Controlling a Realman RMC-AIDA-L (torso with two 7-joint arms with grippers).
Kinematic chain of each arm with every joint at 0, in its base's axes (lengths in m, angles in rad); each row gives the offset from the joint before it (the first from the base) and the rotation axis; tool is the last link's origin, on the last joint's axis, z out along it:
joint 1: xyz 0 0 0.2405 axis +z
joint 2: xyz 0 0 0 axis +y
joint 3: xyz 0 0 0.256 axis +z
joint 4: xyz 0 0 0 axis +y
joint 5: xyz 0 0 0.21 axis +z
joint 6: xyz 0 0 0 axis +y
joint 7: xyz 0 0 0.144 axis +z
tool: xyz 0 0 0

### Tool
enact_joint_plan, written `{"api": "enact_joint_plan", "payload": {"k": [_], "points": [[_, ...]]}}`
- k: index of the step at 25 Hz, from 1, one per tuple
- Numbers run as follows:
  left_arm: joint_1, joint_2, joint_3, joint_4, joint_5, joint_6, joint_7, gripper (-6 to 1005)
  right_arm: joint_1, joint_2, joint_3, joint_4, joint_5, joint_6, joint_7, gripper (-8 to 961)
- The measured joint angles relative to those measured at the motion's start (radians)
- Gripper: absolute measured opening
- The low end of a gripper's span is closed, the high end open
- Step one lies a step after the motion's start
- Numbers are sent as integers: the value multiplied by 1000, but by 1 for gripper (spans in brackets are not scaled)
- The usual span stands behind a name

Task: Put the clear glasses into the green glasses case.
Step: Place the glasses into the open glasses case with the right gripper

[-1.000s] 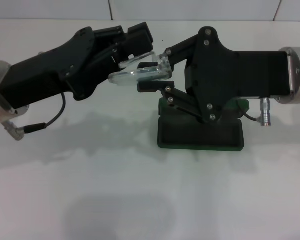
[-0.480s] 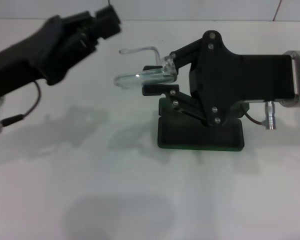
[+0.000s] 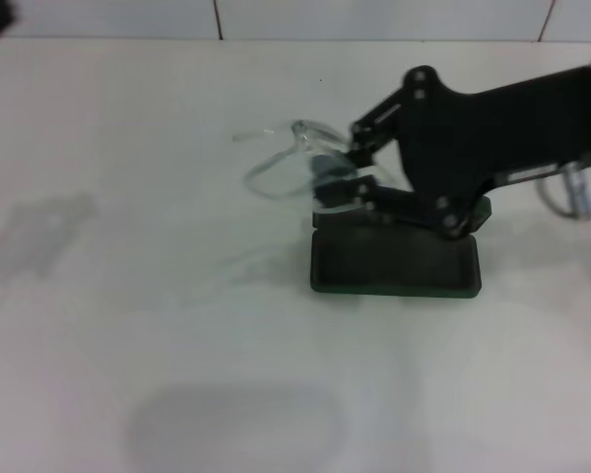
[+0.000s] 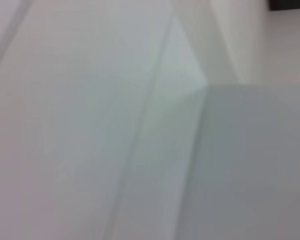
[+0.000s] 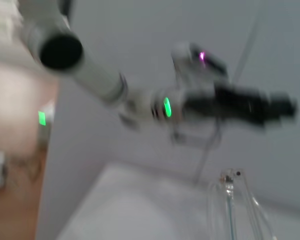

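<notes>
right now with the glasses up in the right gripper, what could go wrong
The right gripper holds the clear glasses by one end only, tilted, most of the frame sticking out past the fingers, so they could twist or slip in the pinch. They hang high above the left end of the green glasses case, only partly over it; a release here could drop them on its edge or on the table. One thin arm is splayed outward and may catch on the case rim going in.

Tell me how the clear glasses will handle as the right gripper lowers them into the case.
The clear glasses look thin and light, so probably easy to carry. The right gripper grips only one end, so they may tilt or swing. Their slim arms jut out and could catch the green glasses case rim.
</notes>
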Motion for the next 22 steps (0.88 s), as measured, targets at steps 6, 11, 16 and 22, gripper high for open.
{"api": "enact_joint_plan", "payload": {"k": [6, 11, 16, 22], "points": [[58, 1, -96, 2, 0, 17, -6, 131, 175, -26, 121, -272, -294, -241, 611, 115], [70, -20, -101, -4, 6, 25, 17, 131, 370, -28, 164, -62, -462, -419, 772, 115], [80, -39, -97, -7, 28, 27, 56, 131, 484, 2, 130, 158, -695, -418, 745, 115], [80, -47, -97, -9, 72, 27, 100, 131, 512, 4, -55, 279, -771, -269, 712, 115]]}}
